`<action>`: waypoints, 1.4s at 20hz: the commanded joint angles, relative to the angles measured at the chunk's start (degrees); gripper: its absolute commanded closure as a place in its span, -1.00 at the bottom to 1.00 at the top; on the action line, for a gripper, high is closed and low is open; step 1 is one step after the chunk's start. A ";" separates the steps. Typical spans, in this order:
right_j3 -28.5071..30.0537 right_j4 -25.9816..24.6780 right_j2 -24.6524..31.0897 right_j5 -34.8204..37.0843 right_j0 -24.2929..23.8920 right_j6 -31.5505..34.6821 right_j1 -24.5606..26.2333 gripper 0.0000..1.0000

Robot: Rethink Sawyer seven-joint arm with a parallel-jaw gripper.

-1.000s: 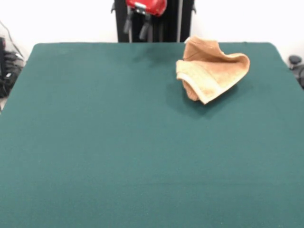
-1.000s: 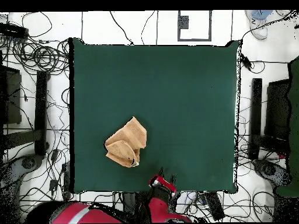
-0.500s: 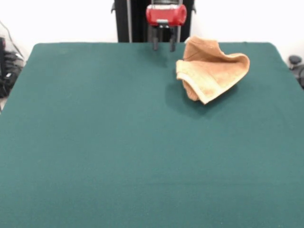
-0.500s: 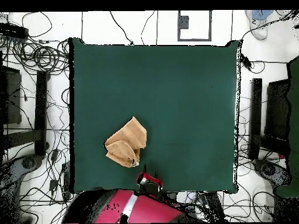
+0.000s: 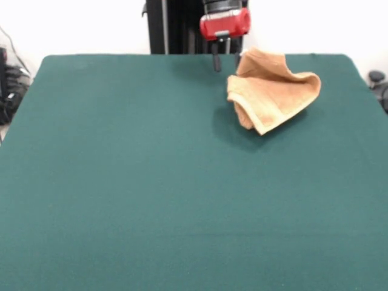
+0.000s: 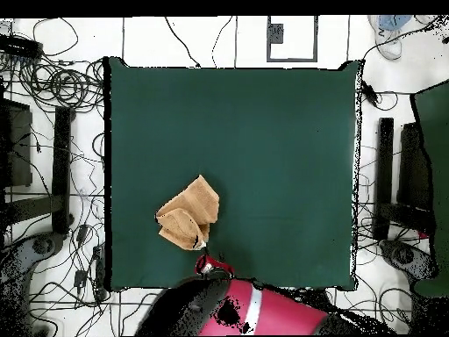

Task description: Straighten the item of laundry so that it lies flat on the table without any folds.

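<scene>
The golden-tan towel (image 5: 271, 91) lies crumpled and folded over itself on the dark green table (image 5: 121, 182), at the far right in the front view. In the overhead view the towel (image 6: 188, 218) sits near the bottom edge of the table (image 6: 281, 140), left of centre. My gripper (image 5: 226, 62) hangs open at the towel's far left corner, low over the table. One finger stands clear to the left, the other right at the towel's edge. In the overhead view the gripper (image 6: 209, 261) is just below the towel. The tag is hidden.
The black pedestal (image 5: 176, 24) stands behind the table's far edge. Cables (image 6: 61, 83) and dark equipment (image 6: 412, 175) lie on the floor around the table. Green surface stretches wide to the left and front of the towel.
The gripper has moved right along the far edge and down to the towel's far left corner. The towel's left edge has shifted slightly.
</scene>
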 commanded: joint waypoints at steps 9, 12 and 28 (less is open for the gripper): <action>-4.06 -9.54 24.68 19.87 -16.10 9.50 -2.59 -1.00; -3.25 -8.93 25.79 20.48 -17.51 8.43 -2.84 -1.00; 0.13 -9.44 37.46 25.12 -25.83 7.63 -3.71 -1.00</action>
